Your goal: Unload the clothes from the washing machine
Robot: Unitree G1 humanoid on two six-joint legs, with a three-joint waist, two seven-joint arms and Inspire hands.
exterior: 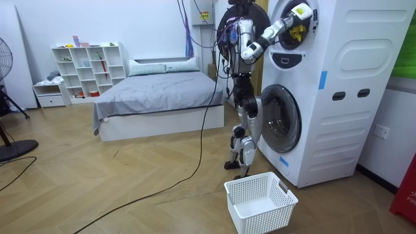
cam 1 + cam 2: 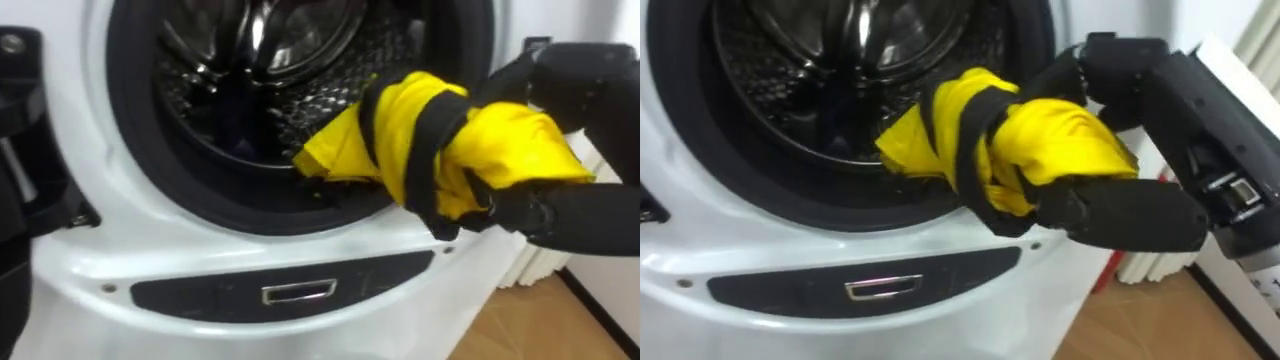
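A yellow cloth (image 2: 500,145) hangs bunched at the lower right of the upper machine's round opening (image 2: 140,180), half outside the steel drum (image 2: 250,50). My right hand (image 2: 560,215) comes in from the right, its black fingers curled round the cloth. From the other eye the same cloth (image 2: 1060,140) sits in the right hand (image 2: 1120,215). In the room view I stand close to the stacked white machines (image 1: 338,91), one arm raised to the upper opening, where the yellow cloth (image 1: 298,14) shows.
A white laundry basket (image 1: 260,201) sits on the wood floor by my feet. The lower machine's round door (image 1: 281,117) is below. The upper door (image 1: 237,19) stands open beside my head. A bed (image 1: 156,97) and a white shelf (image 1: 88,68) are behind.
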